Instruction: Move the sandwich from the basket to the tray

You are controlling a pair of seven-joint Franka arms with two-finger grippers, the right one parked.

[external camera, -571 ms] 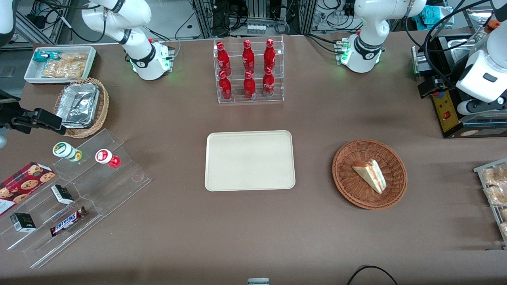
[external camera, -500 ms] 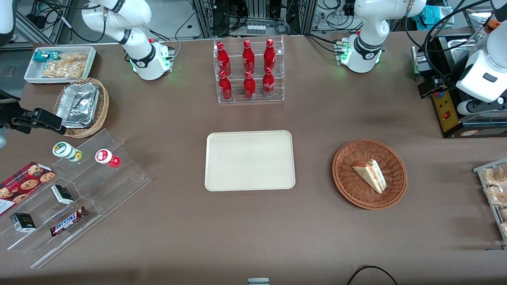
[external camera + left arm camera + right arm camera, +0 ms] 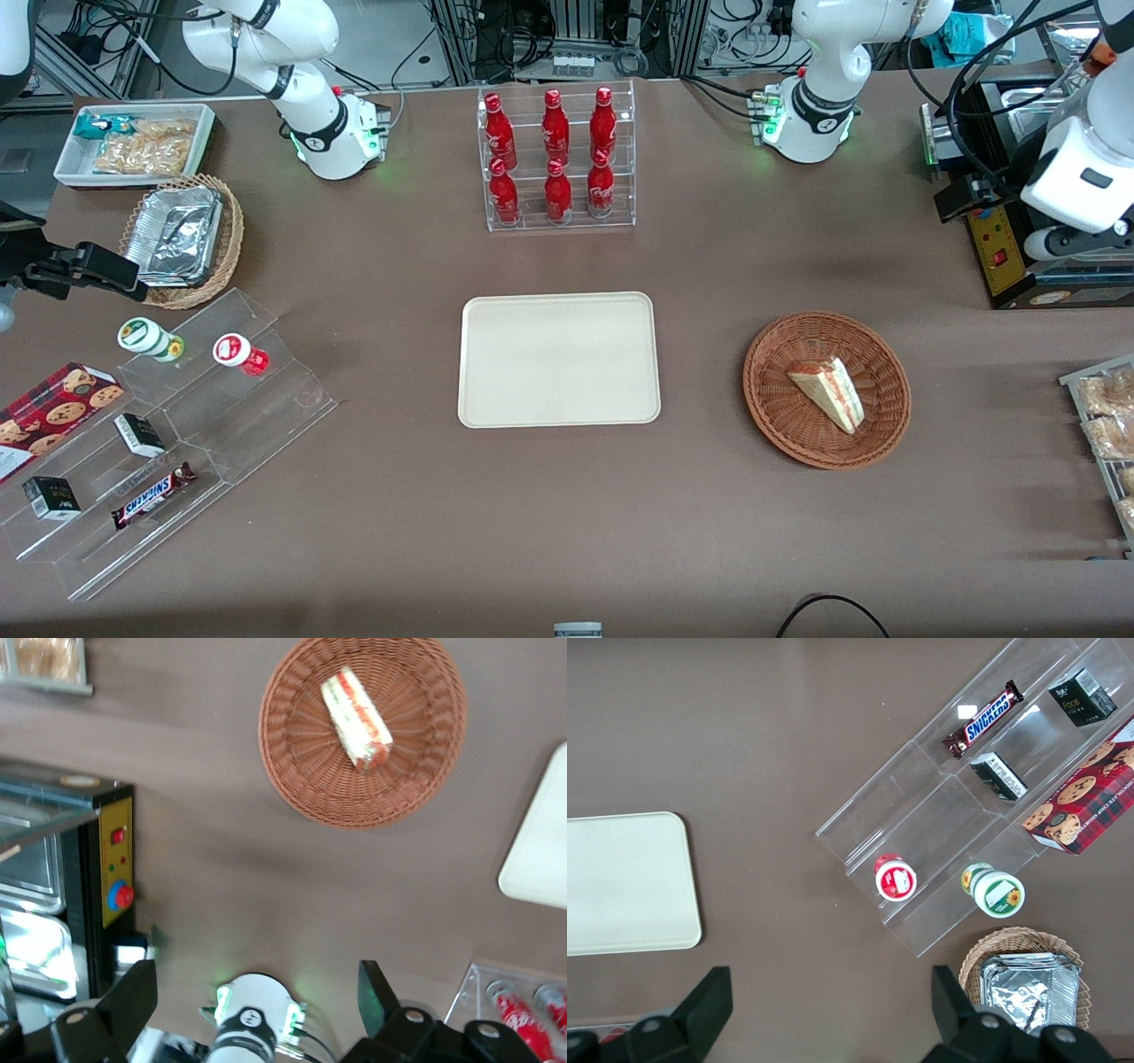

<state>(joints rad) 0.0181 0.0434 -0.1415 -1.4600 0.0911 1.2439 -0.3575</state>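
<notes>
The sandwich (image 3: 827,392), a white wedge with red and green filling, lies in the reddish-brown basket (image 3: 780,416). The cream tray (image 3: 558,359) sits bare at the table's middle, beside the basket. My left gripper (image 3: 961,197) hangs high near the working arm's end of the table, farther from the front camera than the basket. In the left wrist view the gripper (image 3: 257,997) is open, its fingers wide apart with nothing between them. That view also shows the sandwich (image 3: 356,718), the basket (image 3: 301,771) and a corner of the tray (image 3: 540,859).
A black box with buttons (image 3: 1001,257) stands under the gripper. An acrylic rack of red bottles (image 3: 556,155) stands farther from the front camera than the tray. A rack of baked goods (image 3: 1103,416) sits at the working arm's end. A stepped acrylic shelf (image 3: 177,425) lies toward the parked arm's end.
The working arm's wrist has shifted very slightly. The sandwich, basket and tray have not moved.
</notes>
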